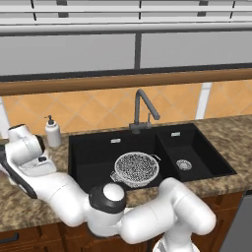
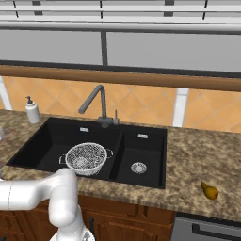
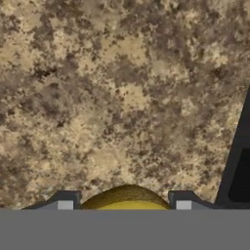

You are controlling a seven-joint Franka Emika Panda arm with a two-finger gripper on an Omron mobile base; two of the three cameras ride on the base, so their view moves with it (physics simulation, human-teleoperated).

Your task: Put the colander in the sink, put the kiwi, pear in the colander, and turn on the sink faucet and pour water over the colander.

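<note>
Kitchen counter and sink, read from left to right. At far left a white soap pump bottle (image 1: 52, 133) stands on the speckled brown counter (image 2: 197, 155), just beside the black sink (image 1: 88, 147). The white arm (image 1: 54, 189) folds back low over the counter left of the sink.

In the hand view the gripper (image 3: 123, 202) looks straight down at the counter. A rounded olive-brown fruit, probably the kiwi (image 3: 128, 195), sits between the two dark fingertips (image 3: 63, 201). The tips stand well apart on either side of it. Most of the fruit is cut off at the bottom edge, so whether the fingers press on it cannot be told. A black edge at the right of this view appears to be the sink's rim.

The colander (image 1: 136, 168) rests upright in the large left basin, towards its front right part, with nothing visible inside it. The sink faucet (image 1: 141, 110) rises behind the divider, its bent spout reaching over the large basin. The smaller right basin shows a round silver drain (image 1: 183, 165). Well to the right of the sink, the yellow pear (image 2: 210, 190) lies on the counter near its front edge.
</note>
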